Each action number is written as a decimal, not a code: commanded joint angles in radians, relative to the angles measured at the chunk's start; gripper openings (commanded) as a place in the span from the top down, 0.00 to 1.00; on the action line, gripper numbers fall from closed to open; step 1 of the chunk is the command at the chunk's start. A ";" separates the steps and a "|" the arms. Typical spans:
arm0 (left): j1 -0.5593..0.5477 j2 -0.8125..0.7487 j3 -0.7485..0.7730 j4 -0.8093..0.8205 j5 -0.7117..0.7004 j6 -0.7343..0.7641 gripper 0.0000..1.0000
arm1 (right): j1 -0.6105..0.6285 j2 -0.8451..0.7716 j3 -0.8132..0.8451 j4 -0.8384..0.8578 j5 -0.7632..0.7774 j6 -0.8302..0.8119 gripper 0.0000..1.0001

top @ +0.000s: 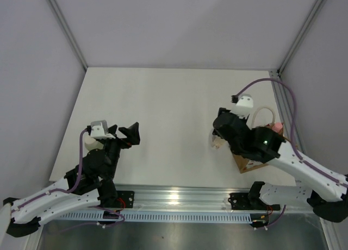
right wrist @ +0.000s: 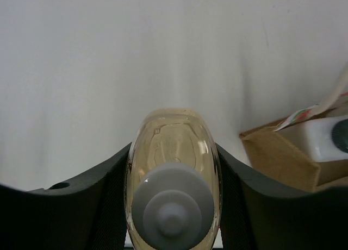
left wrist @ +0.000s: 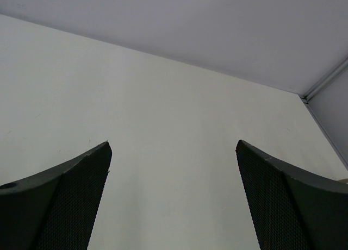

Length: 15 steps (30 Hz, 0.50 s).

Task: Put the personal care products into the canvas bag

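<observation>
While the left fingers (left wrist: 81,195) stand spread wide over the counter (top: 174,98) on the left side, holding nothing, the right fingers (right wrist: 98,206) pinch the amber bottle (right wrist: 173,152) by its sides, its white cap (right wrist: 173,209) toward the wrist camera. That bottle is just left of the bag (top: 246,163), which sits near the counter's right near corner with a pink cap (top: 277,128) showing by its handles (top: 261,115).

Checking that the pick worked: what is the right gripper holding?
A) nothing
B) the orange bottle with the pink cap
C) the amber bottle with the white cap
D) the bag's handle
C: the right wrist view shows the amber bottle, its white cap toward the camera, clamped in the right gripper.
</observation>
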 commanded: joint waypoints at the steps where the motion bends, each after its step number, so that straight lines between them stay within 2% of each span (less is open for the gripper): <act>1: -0.008 -0.001 -0.003 0.032 -0.006 0.014 0.01 | -0.070 -0.131 0.085 -0.018 0.050 -0.027 1.00; 5: -0.007 -0.007 -0.004 0.029 -0.006 0.011 0.01 | -0.156 -0.149 0.043 -0.001 -0.059 -0.059 1.00; 10: -0.008 -0.013 -0.007 0.029 -0.009 0.008 0.01 | -0.156 -0.152 -0.140 0.149 -0.150 -0.076 1.00; 15: -0.007 -0.001 -0.007 0.034 -0.012 0.013 0.01 | -0.144 -0.104 -0.221 0.256 -0.194 -0.090 1.00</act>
